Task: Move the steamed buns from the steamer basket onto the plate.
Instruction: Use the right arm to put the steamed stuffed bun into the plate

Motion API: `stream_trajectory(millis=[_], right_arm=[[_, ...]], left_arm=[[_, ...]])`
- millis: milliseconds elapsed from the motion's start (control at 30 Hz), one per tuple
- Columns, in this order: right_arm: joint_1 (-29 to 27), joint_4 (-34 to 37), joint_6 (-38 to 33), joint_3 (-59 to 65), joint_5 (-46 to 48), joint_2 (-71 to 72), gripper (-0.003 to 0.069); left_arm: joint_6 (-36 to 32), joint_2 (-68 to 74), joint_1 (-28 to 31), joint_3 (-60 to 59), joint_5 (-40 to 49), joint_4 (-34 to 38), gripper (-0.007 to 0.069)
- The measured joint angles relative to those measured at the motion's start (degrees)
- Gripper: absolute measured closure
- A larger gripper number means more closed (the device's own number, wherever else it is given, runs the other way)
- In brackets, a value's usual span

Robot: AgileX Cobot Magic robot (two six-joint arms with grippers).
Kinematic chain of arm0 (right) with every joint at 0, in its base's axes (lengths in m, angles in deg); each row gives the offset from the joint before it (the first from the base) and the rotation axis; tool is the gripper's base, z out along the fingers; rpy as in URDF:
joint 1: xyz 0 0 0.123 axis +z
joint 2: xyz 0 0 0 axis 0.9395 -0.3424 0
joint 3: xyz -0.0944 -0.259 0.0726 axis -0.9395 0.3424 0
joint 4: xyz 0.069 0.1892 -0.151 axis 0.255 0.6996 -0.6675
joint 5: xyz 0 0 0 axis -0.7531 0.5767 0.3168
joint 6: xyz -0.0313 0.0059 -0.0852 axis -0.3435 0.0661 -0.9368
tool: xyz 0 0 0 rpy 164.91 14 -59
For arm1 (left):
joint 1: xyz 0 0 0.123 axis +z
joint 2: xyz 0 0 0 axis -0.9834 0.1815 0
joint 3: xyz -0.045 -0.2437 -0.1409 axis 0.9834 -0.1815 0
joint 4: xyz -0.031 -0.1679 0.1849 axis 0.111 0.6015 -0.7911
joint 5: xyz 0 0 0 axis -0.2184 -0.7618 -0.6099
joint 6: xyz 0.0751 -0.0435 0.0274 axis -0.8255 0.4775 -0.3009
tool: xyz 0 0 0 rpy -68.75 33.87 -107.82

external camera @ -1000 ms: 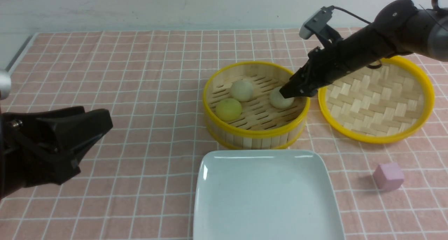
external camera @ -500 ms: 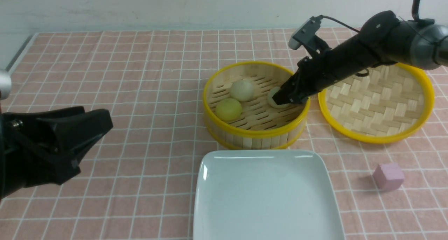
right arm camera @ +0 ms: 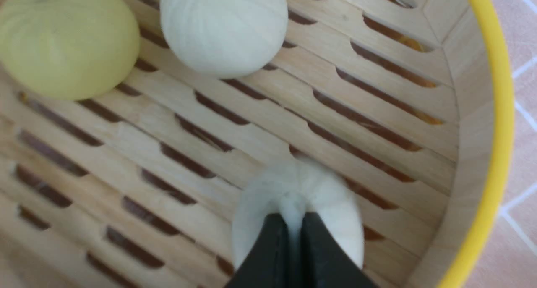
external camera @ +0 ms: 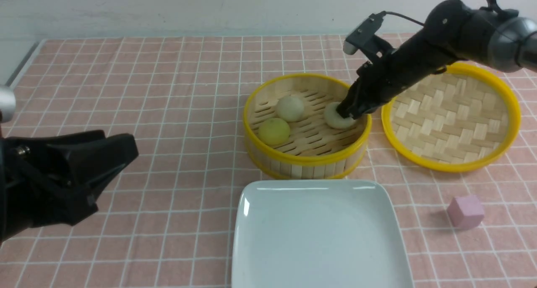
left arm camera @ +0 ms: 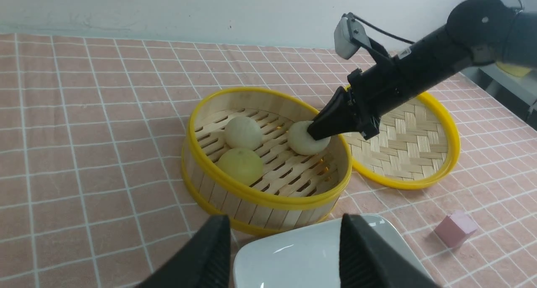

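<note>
Right wrist; claw pinches bun (beige)

No text, label, brand, number or sign can be read on anything here.

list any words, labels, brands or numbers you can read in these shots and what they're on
None: no readable text in any view.
The steamer basket, woven lid, plate, pink cube and checked cloth are unmarked.
The yellow bun, the free beige bun and the pinched beige bun in the right gripper show only pleats.
</note>
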Motion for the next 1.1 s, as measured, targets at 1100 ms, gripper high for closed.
stream_trajectory(millis=[1100], right_arm=[[5.83,-5.82,27.16,8.15,20.81,35.45,0.0638]], left_arm=[[-4.29,0.00,0.00,0.00,0.07,-0.06,0.0248]])
